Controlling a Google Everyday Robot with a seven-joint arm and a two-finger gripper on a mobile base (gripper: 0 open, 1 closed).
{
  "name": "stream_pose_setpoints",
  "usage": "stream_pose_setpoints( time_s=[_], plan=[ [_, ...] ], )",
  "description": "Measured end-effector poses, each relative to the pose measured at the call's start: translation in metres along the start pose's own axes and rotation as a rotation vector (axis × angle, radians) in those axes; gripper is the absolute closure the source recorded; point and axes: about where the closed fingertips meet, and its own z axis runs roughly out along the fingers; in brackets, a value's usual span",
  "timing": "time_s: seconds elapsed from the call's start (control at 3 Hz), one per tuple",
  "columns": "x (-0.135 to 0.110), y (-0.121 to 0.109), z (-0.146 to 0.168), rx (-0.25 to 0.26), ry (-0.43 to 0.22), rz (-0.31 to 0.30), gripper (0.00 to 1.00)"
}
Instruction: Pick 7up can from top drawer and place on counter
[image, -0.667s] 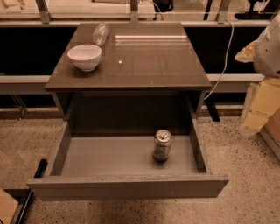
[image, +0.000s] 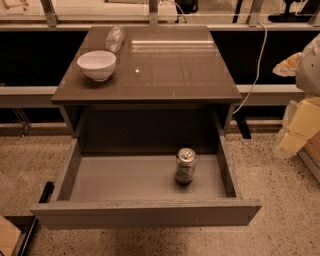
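Observation:
The 7up can (image: 185, 166) stands upright in the open top drawer (image: 145, 212), right of centre on the drawer floor, silver top up. The counter (image: 165, 65) is the glossy dark-brown top of the cabinet above it. My gripper is open and partly in view. Its pale fingers show at the right edge, well apart from the can and the drawer.
A white bowl (image: 97, 64) and a clear plastic bottle (image: 114, 38) lying on its side sit at the counter's back left. A white cable (image: 255, 75) hangs right of the cabinet. A brown box stands on the floor at far right. A dark bar (image: 37, 210) lies left of the drawer.

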Motion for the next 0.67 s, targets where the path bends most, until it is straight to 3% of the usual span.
stream_pose_setpoints(
  time_s=[0.67],
  plan=[
    [0.034,-0.002,0.071,0.007,-0.091,0.079,0.00]
  ],
)
